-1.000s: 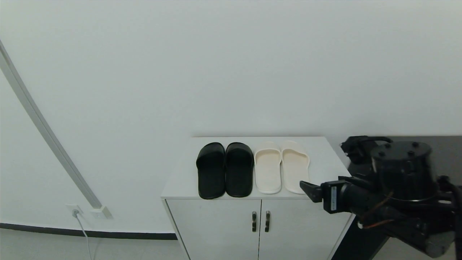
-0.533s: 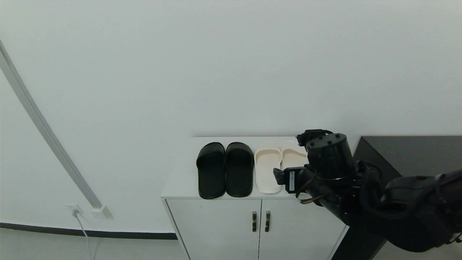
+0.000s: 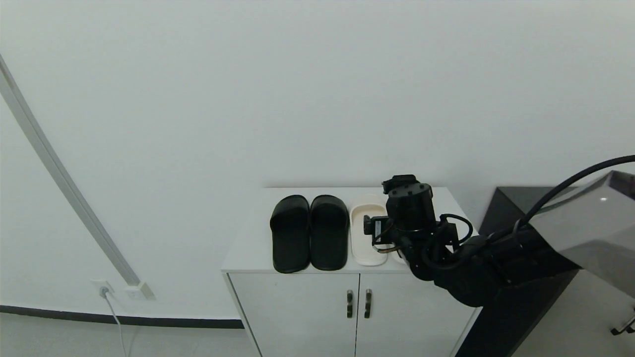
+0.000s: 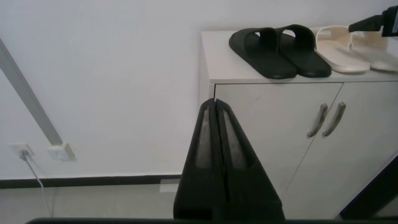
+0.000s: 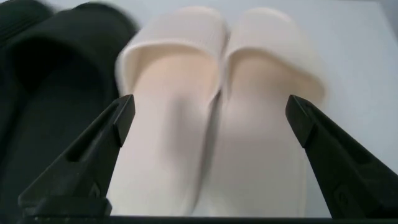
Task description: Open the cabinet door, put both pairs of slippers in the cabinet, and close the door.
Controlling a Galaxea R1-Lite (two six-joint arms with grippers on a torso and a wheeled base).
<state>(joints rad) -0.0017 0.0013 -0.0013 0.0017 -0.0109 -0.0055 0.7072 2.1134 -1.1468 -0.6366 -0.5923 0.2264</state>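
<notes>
A: How much of the task can be counted as done?

B: Nothing yet. The doors (image 3: 297,317) of the cabinet (image 3: 248,258) are seen closed, and the handles (image 3: 358,303) are untouched.

A: Where are the slippers found?

B: Both pairs are set on the cabinet top, with the black slippers (image 3: 308,233) just beside the cream slippers (image 3: 368,240).

A: How are the tools held?

B: The right tool (image 5: 210,106) is spread wide over the cream pair, with nothing pinched. The left tool (image 4: 215,102) is pressed together, empty, apart from the cabinet.

A: What is left?

B: Everything, it is judged: a door is to be opened, both pairs stowed, and the door shut.
</notes>
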